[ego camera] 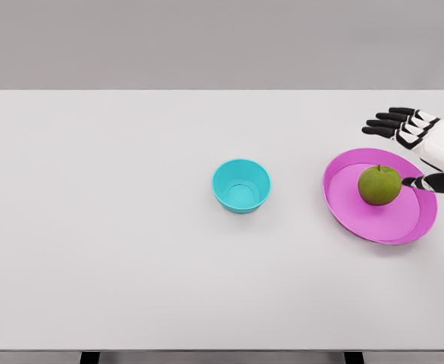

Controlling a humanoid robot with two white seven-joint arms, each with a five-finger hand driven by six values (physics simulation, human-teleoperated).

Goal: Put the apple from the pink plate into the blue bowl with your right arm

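- The right hand comes in from the right edge, over the far right part of the table.
- Its fingers are spread and stretched out to the left, dark at the tips, white over the back of the hand; it holds nothing.
- The thumb sits lower, reaching left over the plate's right side, its tip just beside the apple, though I cannot tell whether it touches.
- The apple is green with a short stem, upright, sitting below the fingers and just left of the thumb tip.
- It lies on the plate, a little above the plate's middle.
- The plate is pink and round, directly below the hand; its far right rim passes under the thumb and wrist.
- The bowl is blue, nothing in it, and it stands well apart to the left of the hand and of the plate, near the table's middle.
- Bare white tabletop lies between bowl and plate.
- The apple is on the plate, not in the bowl.
- The left arm does not show from where I stand.
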